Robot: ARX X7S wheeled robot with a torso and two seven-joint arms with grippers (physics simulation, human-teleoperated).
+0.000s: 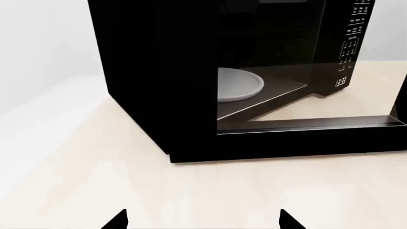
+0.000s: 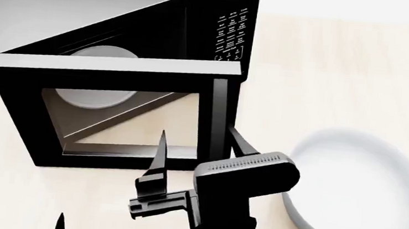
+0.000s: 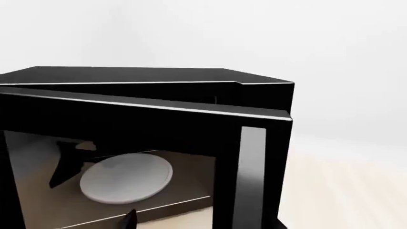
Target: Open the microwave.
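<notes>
The black microwave (image 2: pixel 196 33) stands on the pale table, its glass door (image 2: pixel 118 79) swung partly out on the left hinge. Through the glass I see the white turntable (image 2: pixel 94 91). The keypad (image 2: pixel 230 31) is uncovered beside the cavity. My right gripper (image 2: pixel 197 131) is open, one finger on each side of the door's vertical handle (image 2: pixel 217 115). In the right wrist view the handle (image 3: pixel 251 176) stands between the fingertips (image 3: pixel 129 218). My left gripper (image 1: pixel 203 220) is open and empty over the table, short of the microwave (image 1: pixel 159 71).
A large white bowl (image 2: pixel 360 200) sits on the table (image 2: pixel 341 76) just right of my right arm. The left gripper (image 2: pixel 23 221) shows at the near left edge. Pale key markings show on the control panel.
</notes>
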